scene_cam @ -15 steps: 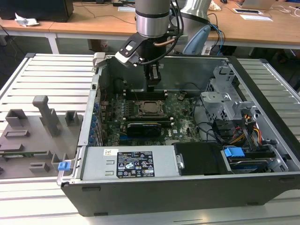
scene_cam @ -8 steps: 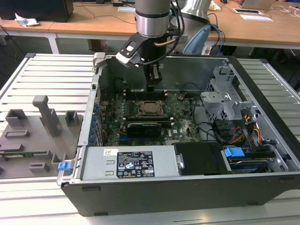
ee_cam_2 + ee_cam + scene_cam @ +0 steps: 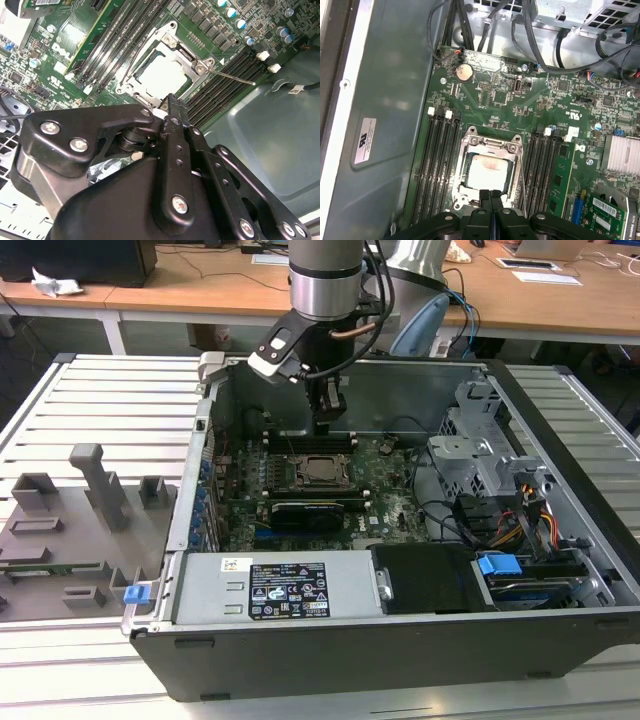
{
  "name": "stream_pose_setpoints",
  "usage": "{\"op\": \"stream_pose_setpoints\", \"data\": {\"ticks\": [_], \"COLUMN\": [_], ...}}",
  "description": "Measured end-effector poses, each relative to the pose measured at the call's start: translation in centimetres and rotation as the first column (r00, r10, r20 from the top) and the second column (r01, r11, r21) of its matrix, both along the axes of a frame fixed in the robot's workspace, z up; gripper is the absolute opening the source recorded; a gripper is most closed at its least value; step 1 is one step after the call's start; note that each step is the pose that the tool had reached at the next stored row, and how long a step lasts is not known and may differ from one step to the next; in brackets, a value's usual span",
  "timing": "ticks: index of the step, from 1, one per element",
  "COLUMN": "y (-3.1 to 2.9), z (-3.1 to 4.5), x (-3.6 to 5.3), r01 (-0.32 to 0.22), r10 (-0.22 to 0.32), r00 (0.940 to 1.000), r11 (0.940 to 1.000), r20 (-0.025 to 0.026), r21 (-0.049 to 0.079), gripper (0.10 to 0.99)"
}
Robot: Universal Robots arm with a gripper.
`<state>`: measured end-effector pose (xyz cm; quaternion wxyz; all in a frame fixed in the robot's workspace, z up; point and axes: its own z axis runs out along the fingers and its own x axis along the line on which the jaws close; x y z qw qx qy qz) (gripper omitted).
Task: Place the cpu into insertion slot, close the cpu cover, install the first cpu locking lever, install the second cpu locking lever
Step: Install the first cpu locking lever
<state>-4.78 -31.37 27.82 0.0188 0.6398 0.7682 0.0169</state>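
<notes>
An open black-and-grey steel computer case (image 3: 400, 650) lies on the slatted metal counter (image 3: 110, 390), its green circuit board (image 3: 390, 490) facing up. The black hand (image 3: 490, 192), fingers pressed together, hangs at the edge of the thin silver square cpu cover (image 3: 465, 165). The cover lies flat, its window framing the face-up, silvery-tan square cpu (image 3: 487, 170).

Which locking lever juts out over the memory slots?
The lever between cpu cover and case wall; the other lever runs along the cover's edge.
</notes>
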Motion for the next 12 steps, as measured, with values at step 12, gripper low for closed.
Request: {"op": "stream_pose_setpoints", "data": {"ticks": [12], "y": [0.00], "z": [0.00], "x": [0.00], "r01": [-0.045], "r10": [0.045], "r00": [0.9990], "r11": [0.9990], "r20": [-0.0001], "r21": [0.000], "gripper": [0.106]}}
